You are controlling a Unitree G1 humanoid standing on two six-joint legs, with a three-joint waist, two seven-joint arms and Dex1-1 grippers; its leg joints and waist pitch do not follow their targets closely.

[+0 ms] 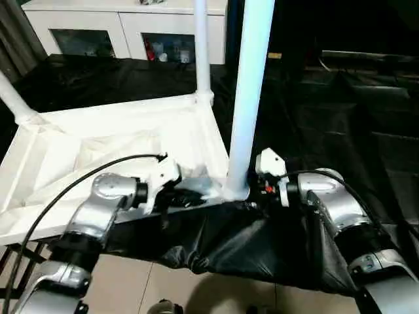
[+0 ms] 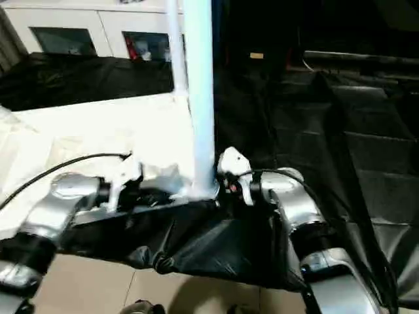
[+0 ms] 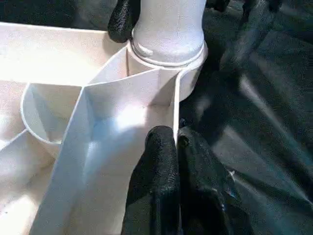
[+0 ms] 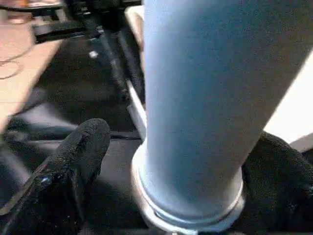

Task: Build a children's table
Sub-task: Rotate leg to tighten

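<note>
The white tabletop (image 1: 98, 140) lies upside down, ribbed side up, on a black cloth. Three white legs stand upright in its corner sockets: the near right leg (image 1: 245, 98), a far leg (image 1: 201, 46) and a left leg (image 1: 13, 98). My left gripper (image 3: 177, 161) is shut on the tabletop's rim wall, just short of the near right socket (image 3: 168, 58). My right gripper (image 4: 181, 191) is open around the base of the near leg (image 4: 205, 98), with one black finger (image 4: 73, 166) standing off on one side and the other finger (image 4: 279, 171) on the far side.
A white cabinet with glass doors (image 1: 124, 26) stands behind the table. Black cloth (image 1: 229, 248) drapes over the front edge of the support, above a tiled floor (image 1: 163, 288). Dark covered shapes (image 1: 366, 98) lie to the right.
</note>
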